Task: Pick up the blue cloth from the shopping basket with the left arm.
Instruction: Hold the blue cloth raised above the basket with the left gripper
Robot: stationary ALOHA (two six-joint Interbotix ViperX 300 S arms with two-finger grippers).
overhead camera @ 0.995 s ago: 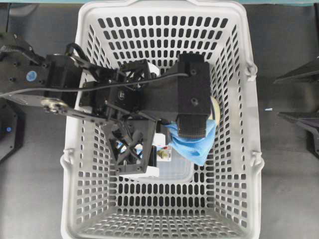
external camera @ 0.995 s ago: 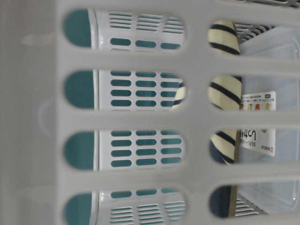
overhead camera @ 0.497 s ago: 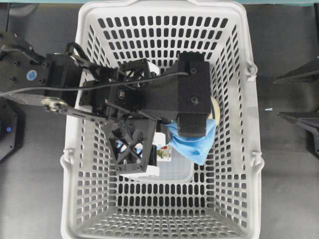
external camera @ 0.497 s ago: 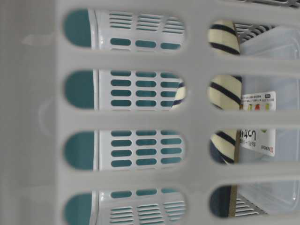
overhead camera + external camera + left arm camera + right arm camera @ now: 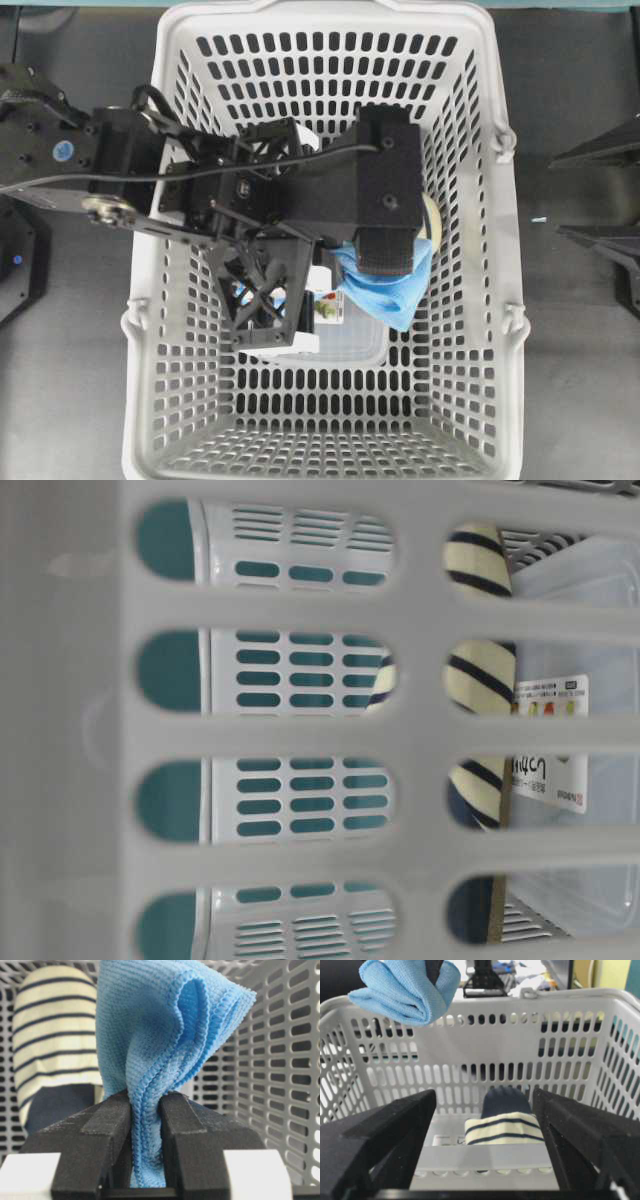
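Observation:
The blue cloth (image 5: 150,1025) bunches upward out of my left gripper (image 5: 146,1097), whose black jaws are shut on its folded edges. Seen from overhead, the left gripper (image 5: 385,255) reaches across the shopping basket (image 5: 505,250) and the blue cloth (image 5: 392,292) hangs from under its flat pad. In the right wrist view the blue cloth (image 5: 405,990) hangs about level with the shopping basket (image 5: 520,997) rim, clear of what lies inside. My right gripper (image 5: 484,1097) stands open outside the near wall, and from overhead the right gripper (image 5: 555,195) sits right of the basket.
A navy and cream striped slipper (image 5: 55,1025) lies low in the basket, also visible as the slipper (image 5: 505,1127) beside a clear plastic box (image 5: 520,1157). The clear box (image 5: 350,340) lies on the basket floor under the arm. The basket wall (image 5: 300,730) fills the table-level view.

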